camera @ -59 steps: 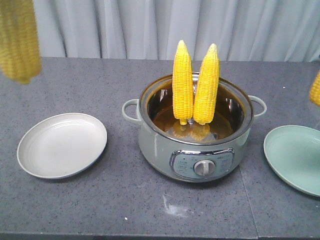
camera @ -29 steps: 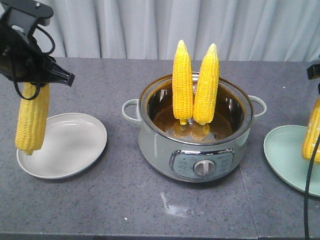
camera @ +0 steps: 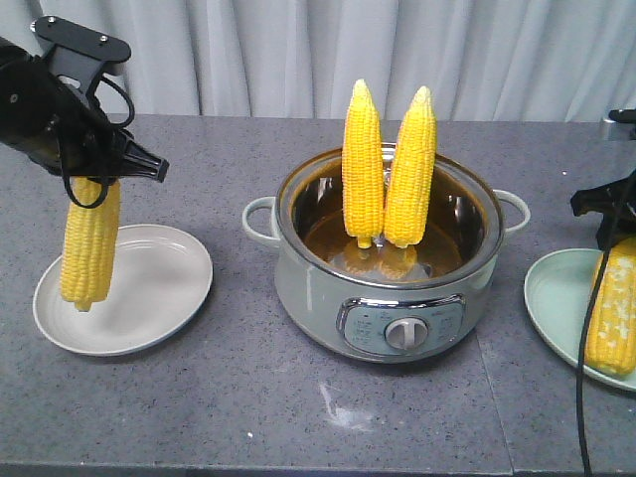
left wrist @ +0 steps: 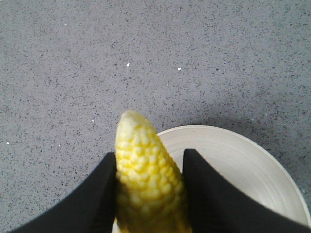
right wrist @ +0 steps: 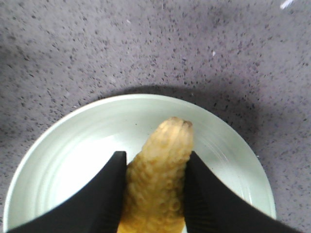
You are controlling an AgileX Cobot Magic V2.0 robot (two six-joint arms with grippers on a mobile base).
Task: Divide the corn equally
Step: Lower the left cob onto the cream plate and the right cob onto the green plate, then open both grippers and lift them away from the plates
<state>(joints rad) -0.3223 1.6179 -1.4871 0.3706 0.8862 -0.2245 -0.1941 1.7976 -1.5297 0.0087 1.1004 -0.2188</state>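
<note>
My left gripper [camera: 94, 177] is shut on a yellow corn cob [camera: 89, 243] that hangs upright, its lower end over the left part of the white plate [camera: 164, 298]. The left wrist view shows the cob [left wrist: 146, 145] between both fingers, above the plate's rim [left wrist: 252, 155]. At the right edge, my right gripper [camera: 608, 221] is shut on another cob [camera: 613, 308] standing low over the green plate [camera: 555, 298]; whether it touches is unclear. The right wrist view shows that cob [right wrist: 165, 145] between the jaws, over the plate [right wrist: 73, 155]. Two more cobs [camera: 363, 164] [camera: 410, 169] stand upright in the pot [camera: 397, 298].
The grey-green electric pot with side handles and a front dial [camera: 401, 333] stands mid-table between the two plates. A curtain hangs behind the grey speckled tabletop [camera: 248, 397]. A black cable [camera: 584, 397] hangs from the right arm in front of the green plate.
Both arms came down with their cobs. The left cob moved right and lower over the white plate; the right cob dropped from the frame edge down over the green plate.
</note>
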